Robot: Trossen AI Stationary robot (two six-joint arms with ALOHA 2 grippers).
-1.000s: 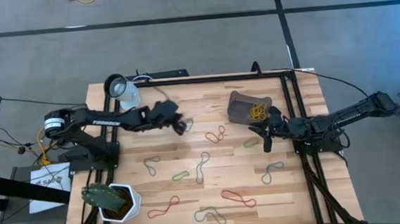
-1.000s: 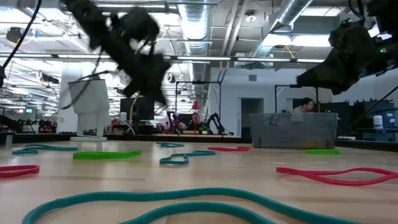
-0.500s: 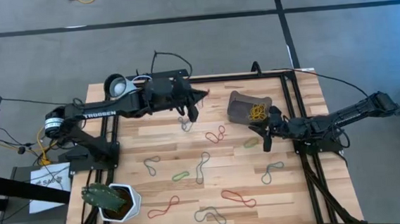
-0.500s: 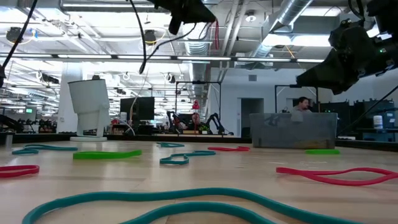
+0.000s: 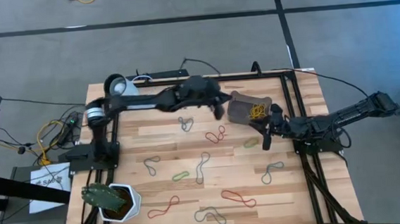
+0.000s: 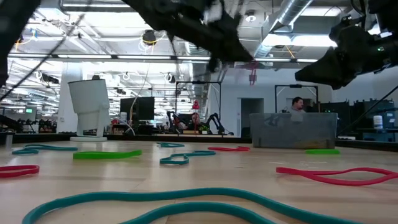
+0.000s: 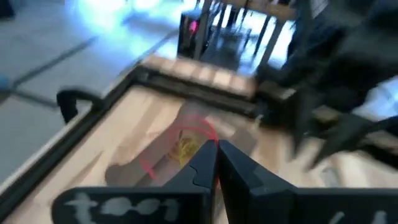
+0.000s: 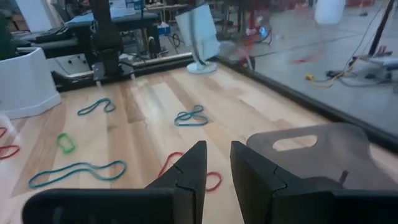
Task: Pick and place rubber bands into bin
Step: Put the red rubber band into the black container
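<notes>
The left gripper (image 5: 218, 111) was blurred, just beside the bin (image 5: 242, 107) — its fingers pinched a red rubber band (image 7: 186, 140). The right gripper (image 5: 267, 139) waited near the bin's other side, fingers slightly parted, empty. Loose rubber bands (image 5: 202, 167) littered the wooden table (image 5: 159, 139); a person (image 6: 297, 106) sat behind.

Left gripper (image 5: 219, 111): I see it stretched far across, fingers closed;
Right gripper (image 5: 265, 137): raised, slightly parted
</notes>
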